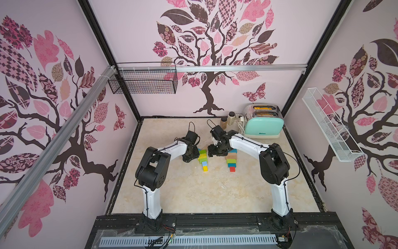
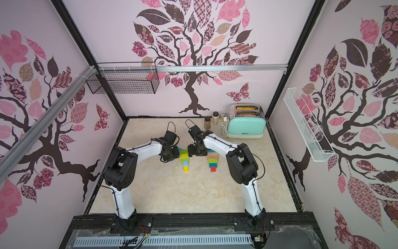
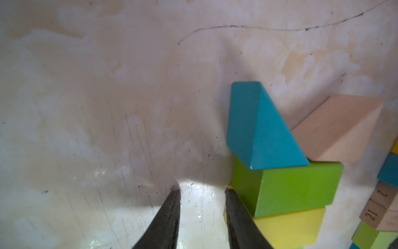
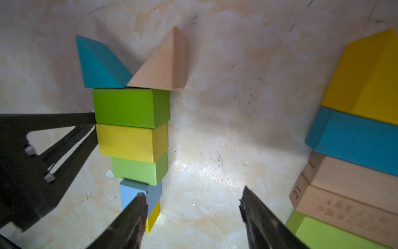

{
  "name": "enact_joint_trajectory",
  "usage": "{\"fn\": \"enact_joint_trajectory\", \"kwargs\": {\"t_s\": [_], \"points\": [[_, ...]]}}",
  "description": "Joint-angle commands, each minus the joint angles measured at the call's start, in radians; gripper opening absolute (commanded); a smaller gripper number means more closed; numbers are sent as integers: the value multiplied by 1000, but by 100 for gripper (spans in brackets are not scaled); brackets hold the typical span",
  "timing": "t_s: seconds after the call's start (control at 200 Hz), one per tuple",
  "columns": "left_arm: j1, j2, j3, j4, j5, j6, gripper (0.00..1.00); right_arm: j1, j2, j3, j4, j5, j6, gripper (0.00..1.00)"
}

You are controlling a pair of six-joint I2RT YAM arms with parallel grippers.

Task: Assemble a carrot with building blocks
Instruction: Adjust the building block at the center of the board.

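Two rows of building blocks [image 1: 202,159] are laid out on the table [image 1: 193,194]. In the row nearer the left arm, a teal wedge [image 4: 97,64] and a tan wedge [image 4: 163,64] are set against the far end of a green bar [image 4: 125,107]. These are followed by a yellow bar [image 4: 127,142], a light green block [image 4: 137,170], a light blue cube [image 4: 127,194] and a yellow cube [image 4: 154,215]. The second row [image 1: 231,160] lies apart, nearer the right arm.

The left gripper [image 3: 202,191] is narrowly parted and empty – one fingertip is placed at the side of the green and yellow bars. The right gripper [image 4: 191,197] is spread wide with nothing grasped – it is positioned between the two rows.
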Motion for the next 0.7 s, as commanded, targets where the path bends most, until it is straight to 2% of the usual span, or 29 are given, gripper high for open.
{"fn": "enact_joint_trajectory", "kwargs": {"t_s": [0.0,0.38,0.695], "points": [[-6,13,2,-4,-2,8,40,-2,3,36,-6,-8,2,72],[-4,-73,-59,-18,-52,-17,48,-2,-20,30,-13,-4,2,74],[32,-170,-87,-36,-69,-10,52,-2,-51,58,-31,2,3,77]]}}
